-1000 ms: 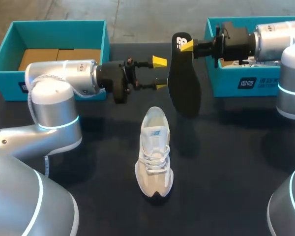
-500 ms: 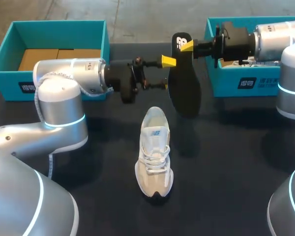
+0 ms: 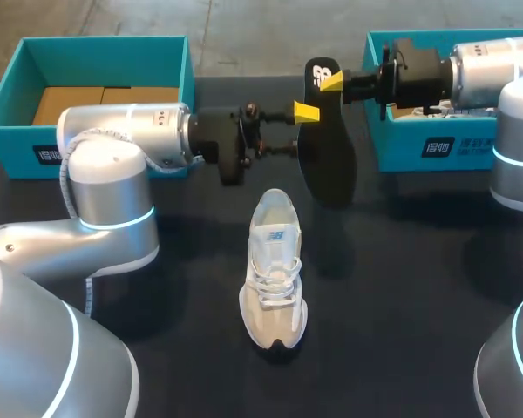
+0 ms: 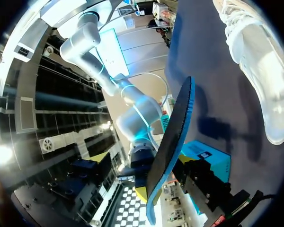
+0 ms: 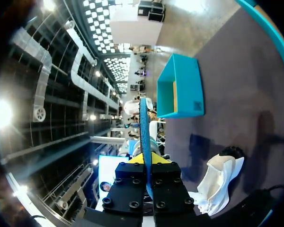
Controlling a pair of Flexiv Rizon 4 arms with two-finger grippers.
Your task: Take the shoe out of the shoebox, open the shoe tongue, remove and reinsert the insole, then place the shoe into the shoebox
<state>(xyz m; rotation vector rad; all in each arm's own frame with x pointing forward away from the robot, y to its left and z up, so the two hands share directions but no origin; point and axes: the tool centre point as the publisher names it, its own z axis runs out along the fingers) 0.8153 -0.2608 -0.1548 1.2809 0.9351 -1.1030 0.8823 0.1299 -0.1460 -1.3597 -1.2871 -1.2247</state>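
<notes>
Starting at your left: the left box (image 3: 105, 39) sits open at the far edge of the bench (image 3: 401, 287), with only brown cardboard showing inside. Your left arm stretches toward the middle, and the left end effector (image 3: 298, 131) has its fingers spread wide at the insole's edge, so it's open, not clamped on anything. Below it, the shoe (image 3: 275, 270) lies alone on the bench, out of any box. So the first step is done.

Now the middle: the black insole (image 3: 327, 157) hangs in the air above the shoe's far end, clear of it. So removal looks done too. The right end effector (image 3: 331, 83) is pinched shut on its top end. Farthest right is the right box (image 3: 410, 148).

Still ahead, by my reading: slide the insole back in, then box the shoe.
</notes>
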